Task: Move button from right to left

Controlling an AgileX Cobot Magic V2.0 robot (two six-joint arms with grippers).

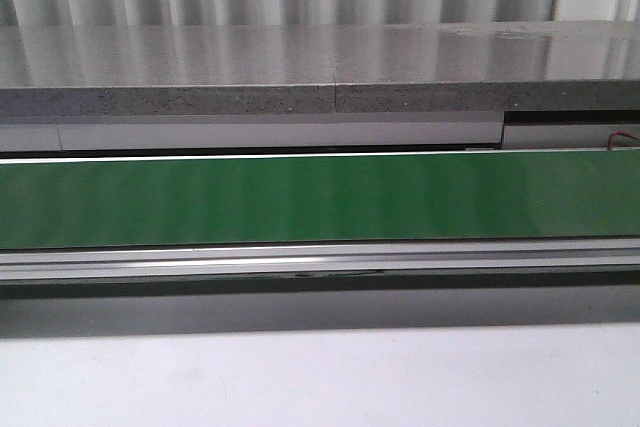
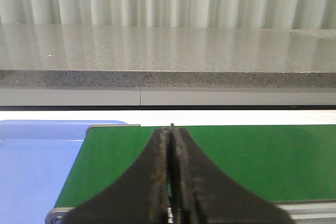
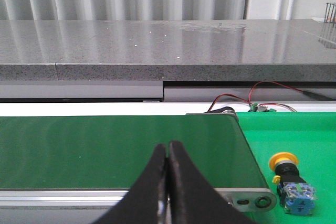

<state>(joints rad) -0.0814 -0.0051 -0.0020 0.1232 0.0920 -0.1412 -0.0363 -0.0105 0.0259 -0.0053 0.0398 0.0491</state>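
left gripper [image 2: 169, 182]: black curved jaws, scuffed | right gripper [image 3: 167, 182]: black, smoother, possibly cleaner

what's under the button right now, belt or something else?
Not the belt. The button lies on its side on a bright green surface beside the end of the darker green belt. The spot directly beneath its body is hidden.

The right tool [image 3: 167, 148], fingers pressed together, hangs over the green belt [image 3: 105, 150]; the button [image 3: 291, 182] lies beside its end.

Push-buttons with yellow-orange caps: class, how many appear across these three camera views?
1. The yellow-orange-capped push-button lies on the bright green mat just past the dark green belt's end, in the right wrist view only. Others could sit outside the frames.
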